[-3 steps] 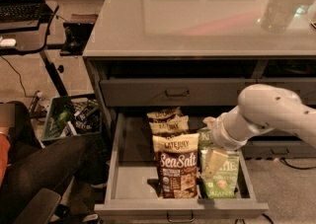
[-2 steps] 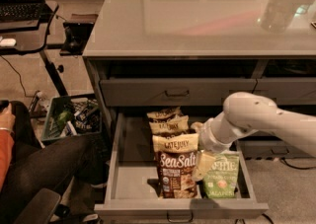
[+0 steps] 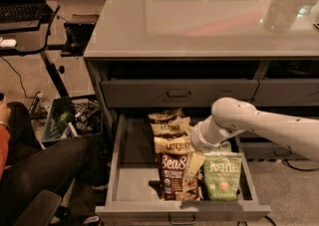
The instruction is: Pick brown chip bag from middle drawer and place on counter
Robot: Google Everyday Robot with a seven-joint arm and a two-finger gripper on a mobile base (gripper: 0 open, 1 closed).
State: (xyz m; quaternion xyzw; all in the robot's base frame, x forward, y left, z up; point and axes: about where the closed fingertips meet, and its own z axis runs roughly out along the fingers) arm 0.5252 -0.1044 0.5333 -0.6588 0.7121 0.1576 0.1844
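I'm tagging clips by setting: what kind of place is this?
Probably an office or lab break area: a glossy counter, an open drawer stocked with chip bags, and a laptop desk alongside. The claw is down among the bags.

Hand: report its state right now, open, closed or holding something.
Hand: in the middle drawer, at the front brown chip bag; open, closed or holding cannot be told.

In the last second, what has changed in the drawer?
The arm swung leftward in the view, carrying the gripper from over the green bag to over the brown chip bag, covering part of its lettering. Nothing is lifted yet. Everything else, including the open middle drawer, stayed put.
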